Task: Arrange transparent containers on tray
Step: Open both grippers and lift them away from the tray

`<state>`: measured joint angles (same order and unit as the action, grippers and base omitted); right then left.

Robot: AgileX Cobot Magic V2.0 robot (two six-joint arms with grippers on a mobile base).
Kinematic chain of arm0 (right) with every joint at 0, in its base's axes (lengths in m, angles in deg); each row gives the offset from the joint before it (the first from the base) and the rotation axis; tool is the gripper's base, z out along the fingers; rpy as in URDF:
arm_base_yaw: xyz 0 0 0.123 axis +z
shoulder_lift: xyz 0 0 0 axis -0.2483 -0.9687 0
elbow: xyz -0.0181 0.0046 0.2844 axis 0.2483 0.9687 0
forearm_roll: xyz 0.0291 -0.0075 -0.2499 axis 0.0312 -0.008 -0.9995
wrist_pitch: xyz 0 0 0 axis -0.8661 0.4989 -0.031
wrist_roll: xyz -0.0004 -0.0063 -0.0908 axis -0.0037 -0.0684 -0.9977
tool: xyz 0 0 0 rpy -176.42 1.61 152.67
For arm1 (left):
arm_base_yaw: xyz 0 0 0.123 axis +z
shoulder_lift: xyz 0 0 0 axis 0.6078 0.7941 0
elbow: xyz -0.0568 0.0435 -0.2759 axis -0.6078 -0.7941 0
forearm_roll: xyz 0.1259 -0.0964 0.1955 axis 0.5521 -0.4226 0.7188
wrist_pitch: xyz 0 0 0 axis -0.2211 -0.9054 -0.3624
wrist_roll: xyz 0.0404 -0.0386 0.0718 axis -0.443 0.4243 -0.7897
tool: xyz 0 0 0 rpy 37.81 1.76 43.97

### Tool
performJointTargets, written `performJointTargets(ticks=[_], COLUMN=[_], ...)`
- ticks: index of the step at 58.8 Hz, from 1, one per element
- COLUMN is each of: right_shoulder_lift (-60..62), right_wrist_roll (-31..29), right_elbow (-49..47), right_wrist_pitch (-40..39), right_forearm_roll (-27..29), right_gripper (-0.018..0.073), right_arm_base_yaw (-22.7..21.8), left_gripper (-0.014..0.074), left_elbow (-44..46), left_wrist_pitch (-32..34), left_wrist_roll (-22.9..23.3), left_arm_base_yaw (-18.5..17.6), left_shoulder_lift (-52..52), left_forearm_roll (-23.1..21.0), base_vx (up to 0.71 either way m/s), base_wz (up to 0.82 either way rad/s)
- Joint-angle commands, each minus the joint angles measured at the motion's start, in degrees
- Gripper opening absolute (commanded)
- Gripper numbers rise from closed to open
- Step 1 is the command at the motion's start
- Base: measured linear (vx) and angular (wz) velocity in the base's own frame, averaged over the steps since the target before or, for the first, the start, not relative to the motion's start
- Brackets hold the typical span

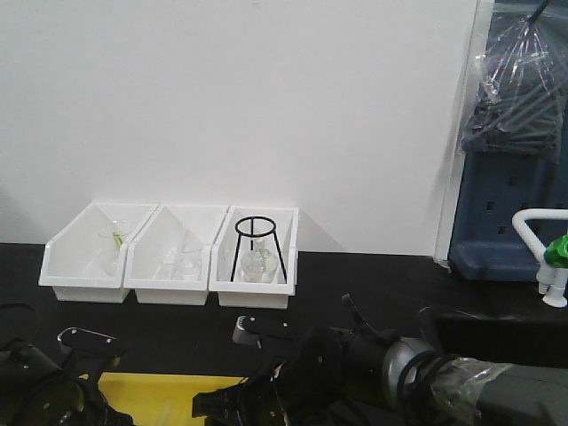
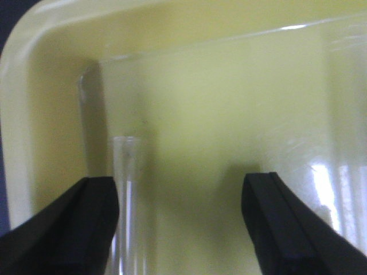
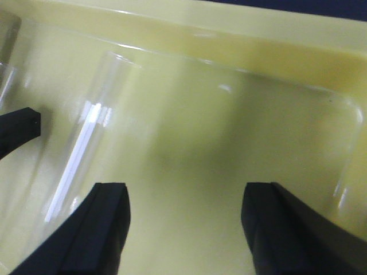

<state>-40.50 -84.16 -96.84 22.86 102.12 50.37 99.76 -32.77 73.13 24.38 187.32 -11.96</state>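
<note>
Low over the yellow tray [image 2: 51,69] both arms reach down, their wrist cameras looking down at a slant onto the tray floor. From the front view the left arm [image 1: 53,382] sits at the lower left edge and the right arm [image 1: 399,373] stretches across from the lower right toward the tray, of which only a yellow strip [image 1: 169,390] shows between them.

On the left wrist view, the left gripper [image 2: 179,229] has its two black fingers spread wide with nothing between them pressed. A narrow clear test tube [image 2: 129,200] lies on the tray floor just inside the left finger [image 2: 63,229], near the tray's rounded corner; whether it touches the finger cannot be told.

On the right wrist view, the right gripper [image 3: 183,229] also stands apart, bare tray floor in the gap. A wider test tube [image 3: 86,149] lies tilted on the tray to the left of the left-hand finger [image 3: 97,229], outside the jaws.

Behind, against the wall, three white bins [image 1: 169,257] stand in a row on the black table [image 1: 373,284], one with a black wire stand [image 1: 257,248] in it.
</note>
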Motion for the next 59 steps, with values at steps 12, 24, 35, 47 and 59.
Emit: performJointTargets(ticks=[12,24,35,47,59], right_shoulder_lift=[8.4,19.2,32.2,46.6,57.7], right_wrist_roll=[-4.1,-10.1,-10.7,-7.4,-4.2], right_elbow=[-1.8,-1.8,-1.5,7.7,21.2], right_wrist_pitch=[-2.5,-0.5,-2.5,-4.9,-17.6], right_forearm_roll=[0.1,-3.5,-15.0,-27.2,-31.4], right_gripper=[0.0477,0.0394,0.0295,0.0229,0.0209], right_arm_base_yaw=[0.0,0.0,-0.1,-0.1,-0.1], left_gripper=[0.0582,0.0556,0.0468,0.0302,0.0116], left_elbow=[1.7,1.7,1.5,0.4,-8.1], left_wrist_pitch=[0.9,0.9,1.7,2.3,7.3], left_wrist_roll=[0.1,0.3,0.3,0.2,0.2], left_arm_base_yaw=[0.1,0.1,-0.1,-0.1,-0.1], left_shoulder_lift=[-12.0,-24.3,-38.1,-51.5,-62.6], left_forearm_roll=[2.5,2.5,2.5,2.5,2.5], base_vx=[0.0,0.0,0.0,0.0,0.0], base_wz=[0.0,0.0,0.0,0.0,0.0])
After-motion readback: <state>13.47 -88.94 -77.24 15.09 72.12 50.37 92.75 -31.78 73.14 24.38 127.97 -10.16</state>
